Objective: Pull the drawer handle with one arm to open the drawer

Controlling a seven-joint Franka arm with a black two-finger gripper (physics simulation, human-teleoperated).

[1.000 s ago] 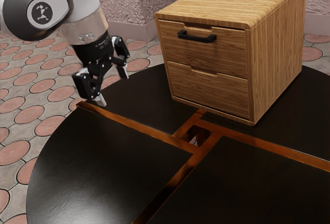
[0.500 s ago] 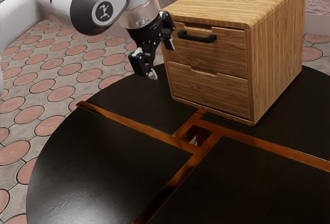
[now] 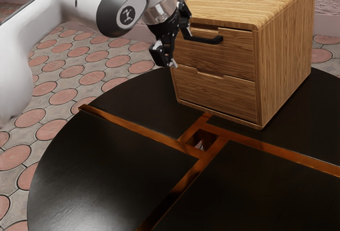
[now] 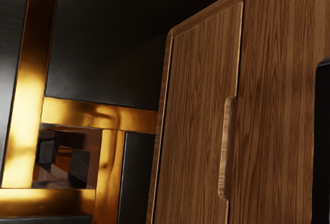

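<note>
Since 0.5 s ago: arm has carried the gripper point(image 3: 178, 44) toward the exterior view's right, from just beside the cabinet's point(image 3: 249, 0) front corner to the near end of the black handle point(image 3: 204, 39).

Handle sits on the upper drawer point(image 3: 223, 56), which looks flush with the cabinet front, so not yet opened. Lower drawer point(image 3: 218, 90) also shut. Cabinet stands on the black bench point(image 3: 133, 151).

Gripper: fingers spread wide, one near the handle's end, the other lower against the cabinet's front edge. Nothing held. Contact with the handle cannot be told.

Step in hand: final approach, pre-grasp.

Next move, as I judge it: centre the fingers around the handle bar, close on it, then pull straight out from the cabinet front.
</note>
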